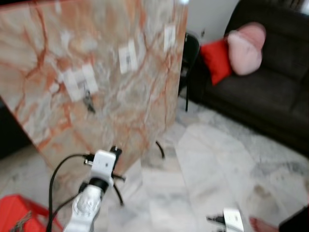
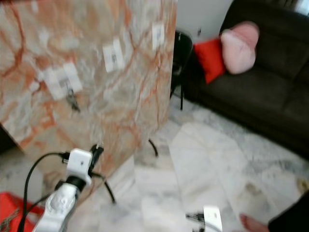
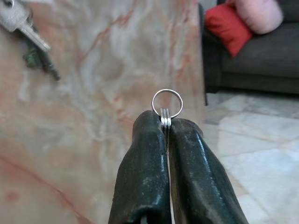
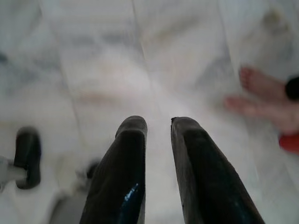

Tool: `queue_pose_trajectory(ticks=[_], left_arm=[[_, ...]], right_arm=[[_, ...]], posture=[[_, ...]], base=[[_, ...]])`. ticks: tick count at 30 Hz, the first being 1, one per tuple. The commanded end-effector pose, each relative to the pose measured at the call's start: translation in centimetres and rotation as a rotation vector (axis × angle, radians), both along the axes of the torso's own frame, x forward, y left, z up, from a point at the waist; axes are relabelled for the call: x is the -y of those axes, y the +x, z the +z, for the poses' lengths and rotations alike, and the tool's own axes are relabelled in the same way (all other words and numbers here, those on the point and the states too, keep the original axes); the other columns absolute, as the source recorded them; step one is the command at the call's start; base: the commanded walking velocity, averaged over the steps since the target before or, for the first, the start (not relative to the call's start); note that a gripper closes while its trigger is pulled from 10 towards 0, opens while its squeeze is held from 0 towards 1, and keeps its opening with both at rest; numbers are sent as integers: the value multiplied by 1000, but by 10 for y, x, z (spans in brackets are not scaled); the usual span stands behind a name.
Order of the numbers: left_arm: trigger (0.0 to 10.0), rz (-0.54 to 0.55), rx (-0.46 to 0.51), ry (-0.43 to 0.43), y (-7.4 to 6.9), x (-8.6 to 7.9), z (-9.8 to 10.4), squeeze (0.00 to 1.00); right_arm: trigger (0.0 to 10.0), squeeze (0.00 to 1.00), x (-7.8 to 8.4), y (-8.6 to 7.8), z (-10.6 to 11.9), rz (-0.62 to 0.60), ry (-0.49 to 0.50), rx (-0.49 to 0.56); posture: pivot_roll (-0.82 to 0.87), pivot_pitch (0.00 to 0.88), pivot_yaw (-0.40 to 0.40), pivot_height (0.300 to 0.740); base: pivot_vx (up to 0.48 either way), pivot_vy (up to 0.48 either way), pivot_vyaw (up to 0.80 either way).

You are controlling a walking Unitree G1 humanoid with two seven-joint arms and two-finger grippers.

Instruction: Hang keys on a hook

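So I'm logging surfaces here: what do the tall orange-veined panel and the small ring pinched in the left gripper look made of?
The tall orange-veined panel looks like polished marble or a marble-print board; veining shows, but blur leaves it open. The small ring held in the left gripper looks like shiny silver metal wire, thin and bright-edged.

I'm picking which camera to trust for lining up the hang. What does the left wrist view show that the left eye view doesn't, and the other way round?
Left wrist view: the left gripper closed on the coiled edge of a key ring, with the rest of the ring standing clear above its fingertips.

Left eye view: white hook plates spread over the board, the silver left arm, a red bin by the floor and a person's foot.

Both: the marble-patterned board, keys already hanging on it, the dark sofa with its red cushion and pink cushion.
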State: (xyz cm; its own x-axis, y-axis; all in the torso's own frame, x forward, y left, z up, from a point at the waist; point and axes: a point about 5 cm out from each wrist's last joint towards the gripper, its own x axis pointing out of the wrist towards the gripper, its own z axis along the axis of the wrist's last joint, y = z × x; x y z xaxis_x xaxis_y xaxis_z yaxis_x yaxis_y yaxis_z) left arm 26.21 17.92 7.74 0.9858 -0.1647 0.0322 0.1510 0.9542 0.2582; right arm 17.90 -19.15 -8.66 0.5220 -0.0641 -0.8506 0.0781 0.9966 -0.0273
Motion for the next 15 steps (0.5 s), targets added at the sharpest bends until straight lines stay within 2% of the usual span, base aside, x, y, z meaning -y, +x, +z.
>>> queue_pose_trajectory(ticks=[1, 15], left_arm=[[10000, 1, 7, -3, 1, 2, 2, 0], [10000, -3, 24, -13, 3, 7, 7, 0]], right_arm=[[10000, 0, -4, 0, -1, -9, 13, 2], [10000, 0, -4, 0, 0, -4, 19, 9]], posture=[[71, 0, -73, 740], [70, 0, -72, 740]], base=[[465, 0, 0], [469, 0, 0]])
